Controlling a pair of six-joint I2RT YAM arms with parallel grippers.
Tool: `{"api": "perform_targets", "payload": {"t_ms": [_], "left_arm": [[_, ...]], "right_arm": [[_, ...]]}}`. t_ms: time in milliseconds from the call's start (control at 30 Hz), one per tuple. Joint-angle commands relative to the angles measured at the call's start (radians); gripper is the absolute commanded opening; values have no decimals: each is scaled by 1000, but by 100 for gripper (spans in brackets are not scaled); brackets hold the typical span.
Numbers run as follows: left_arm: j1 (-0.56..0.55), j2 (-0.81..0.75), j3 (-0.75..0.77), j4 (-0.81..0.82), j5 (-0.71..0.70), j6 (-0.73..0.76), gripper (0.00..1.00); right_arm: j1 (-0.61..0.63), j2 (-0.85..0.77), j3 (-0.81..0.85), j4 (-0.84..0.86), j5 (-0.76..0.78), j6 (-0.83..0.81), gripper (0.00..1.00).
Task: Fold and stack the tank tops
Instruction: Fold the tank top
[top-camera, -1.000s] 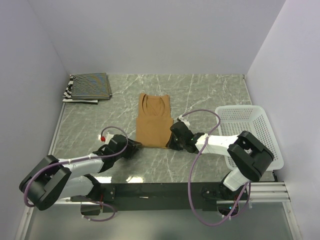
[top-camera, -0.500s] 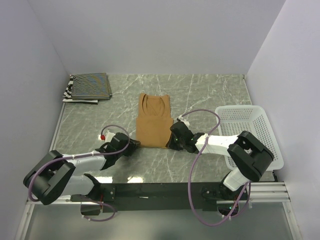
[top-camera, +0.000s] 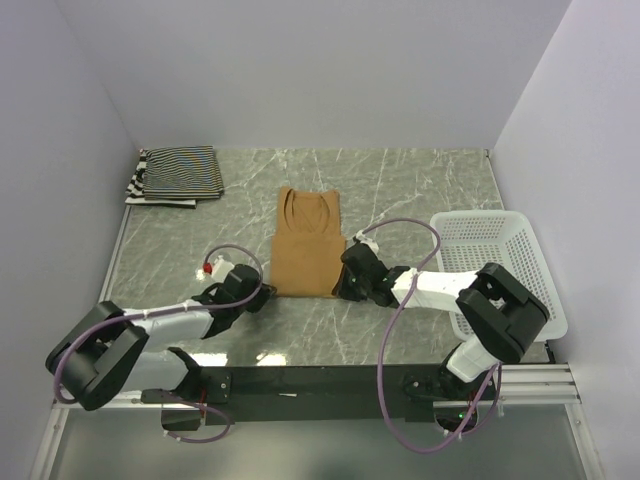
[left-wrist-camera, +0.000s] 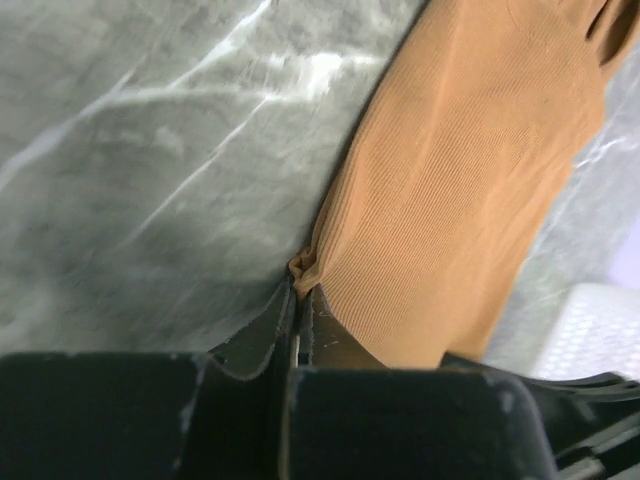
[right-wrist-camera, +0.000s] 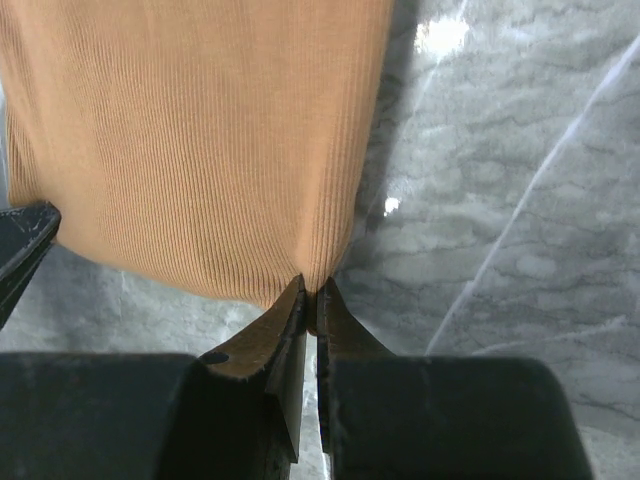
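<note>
Left wrist view: L gripper (left-wrist-camera: 299, 300) pinched corner of tan top (left-wrist-camera: 450, 180), lower centre — R gripper (right-wrist-camera: 312, 300) likewise. Thin bites — could slip on lift.

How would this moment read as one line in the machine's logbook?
step: fold tan tank top | left pincer: shut on near-left hem corner | right pincer: shut on near-right hem corner | striped tops: folded, far-left

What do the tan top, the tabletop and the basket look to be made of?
The tan top looks like soft, matte knit fabric: fine ribs, puckering at the pinched corner. The tabletop looks like glossy grey marble, with white veins and glare, though it may be printed laminate. The basket seems to be white moulded plastic, judging by its open lattice.
</note>
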Motion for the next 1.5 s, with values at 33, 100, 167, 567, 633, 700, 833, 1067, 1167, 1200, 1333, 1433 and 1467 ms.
{"api": "perform_targets", "payload": {"t_ms": [33,100,167,567,633,700,833,1067,1167,1200,1333,1433,1467], "left_arm": [[-77,-67,-51,-333,-90,122,1],[-114,-114,-71,-382,-102,105,1],[-166,-183,-83,-424,-105,83,1],[-585,-538,0,-748,-240,-144,0],[-598,-546,33,-777,-269,-138,1],[-598,-530,90,-787,-287,-111,1],[-599,-494,199,-801,-324,-85,1],[-549,-481,304,-788,-393,-20,1],[-426,-472,313,-670,-300,138,1],[-345,-463,313,-642,-262,169,1],[-188,-383,339,-527,-128,284,1],[-86,-293,374,-453,-33,341,1],[-61,-241,386,-432,-12,368,1]], "right_arm": [[4,-29,-93,-121,-7,-47,0],[22,-54,-118,-114,-19,-36,0],[50,-101,-149,-124,-13,-24,0],[282,-524,-213,-355,120,122,0],[280,-597,-190,-412,136,117,0],[282,-626,-144,-456,142,101,0],[266,-618,-74,-510,176,58,0],[152,-569,47,-516,142,-40,0],[95,-529,96,-507,98,-96,0],[55,-517,107,-496,84,-112,0],[-31,-434,164,-469,3,-188,0],[-89,-341,230,-455,-27,-231,0],[-106,-287,269,-447,-51,-240,0]]}}
